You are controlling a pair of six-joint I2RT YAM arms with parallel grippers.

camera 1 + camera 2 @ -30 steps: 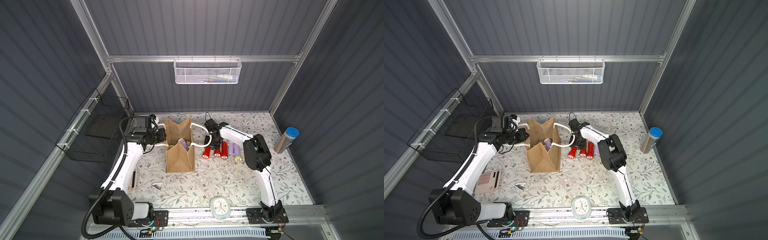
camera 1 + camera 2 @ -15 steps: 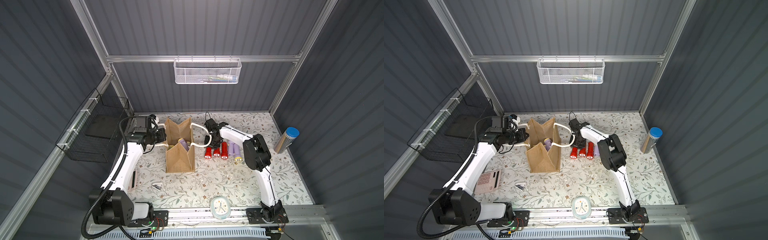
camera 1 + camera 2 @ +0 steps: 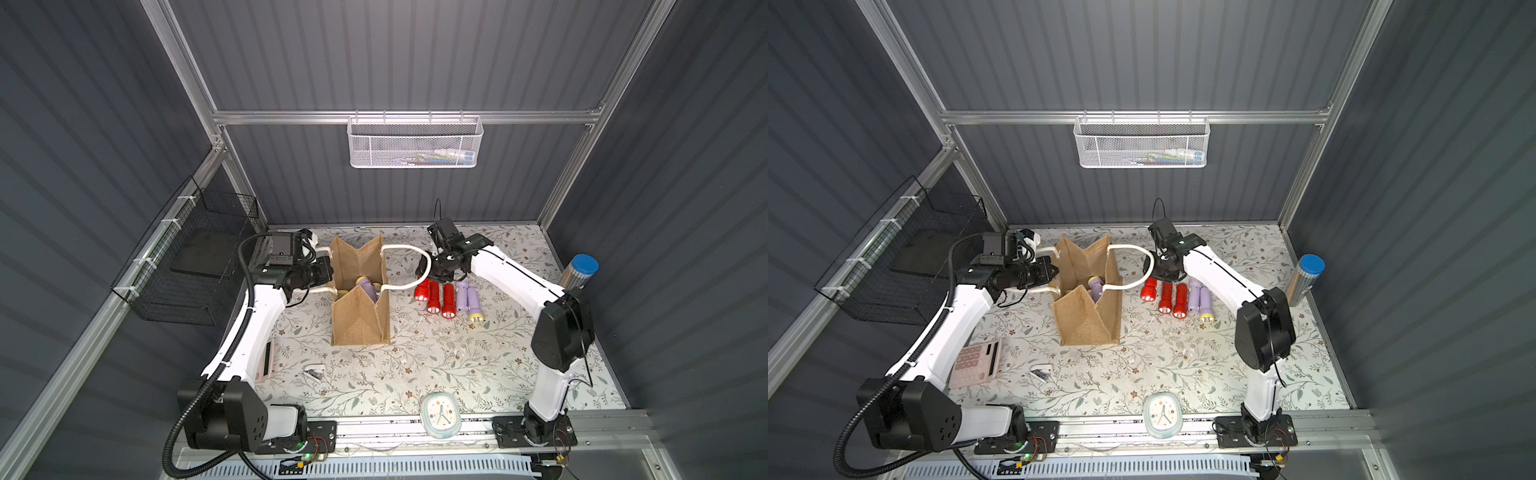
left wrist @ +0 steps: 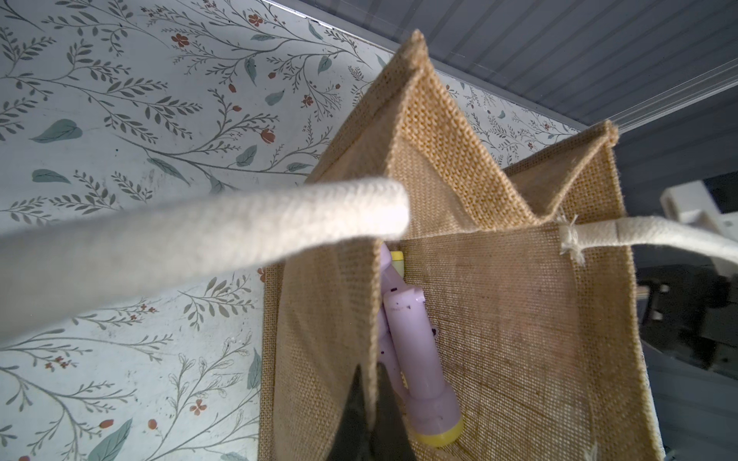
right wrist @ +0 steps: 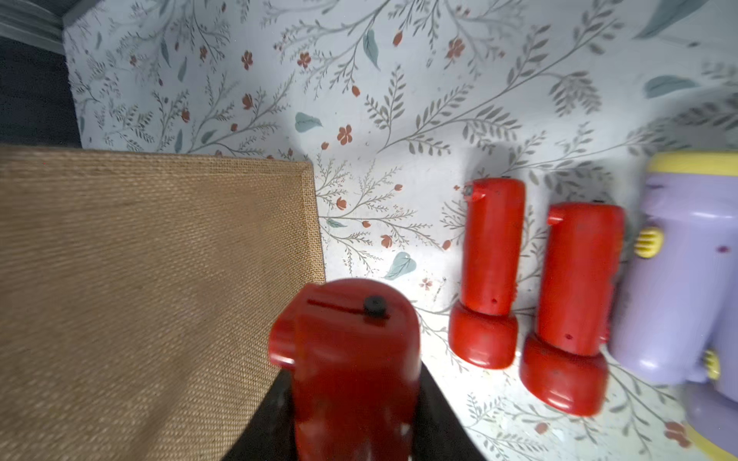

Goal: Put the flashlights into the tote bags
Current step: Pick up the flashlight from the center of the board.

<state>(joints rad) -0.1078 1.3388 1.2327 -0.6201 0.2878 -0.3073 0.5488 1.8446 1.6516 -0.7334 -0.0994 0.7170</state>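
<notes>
Right wrist view: right claw (image 5: 355, 419) has just closed and is now clamped on red torch (image 5: 343, 339), leftmost of row; jaws stood wider a second ago. Torch well above desk (image 3: 415, 365), just right of bag (image 3: 360, 320); lift under way. Left claw (image 4: 369, 423) pinched together on bag's left wall, keeping mouth open. Lavender torches (image 4: 415, 351) already inside. Red pair (image 5: 491, 255) and lavender pair (image 3: 467, 297) still on desk. Meaning: grasp looks secured; next likely carry left over mouth, release.
</notes>
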